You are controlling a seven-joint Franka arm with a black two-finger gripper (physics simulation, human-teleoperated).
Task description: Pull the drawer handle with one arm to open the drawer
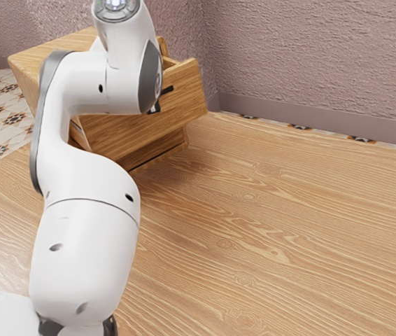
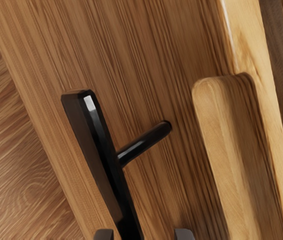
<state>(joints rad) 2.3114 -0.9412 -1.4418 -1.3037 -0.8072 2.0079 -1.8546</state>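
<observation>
Drawer (image 1: 180,105): mid-brown wood with strong straight grain, front panel tilted and standing proud of the cabinet (image 1: 37,59), so partly out. Sits at the far upper left of the exterior view, on the wooden table (image 1: 275,210), close to the rough pinkish wall (image 1: 310,49).

Handle (image 2: 99,160): slim glossy black bar with a bevelled end, held off the drawer front by a round black post (image 2: 144,142). Shows in the exterior view as a thin dark slit on the front panel, just beside the arm (image 1: 86,210).

Gripper (image 2: 143,234): right at the handle, open. Two black fingertips (image 2: 103,234) set apart, straddling the lower end of the bar. One tip tight against the bar, the other with a clear gap to it. Not clamped on anything.

Paler board (image 2: 231,160) with a rounded end just beside the drawer front. Cannot tell whether drawer side or cabinet edge.
</observation>
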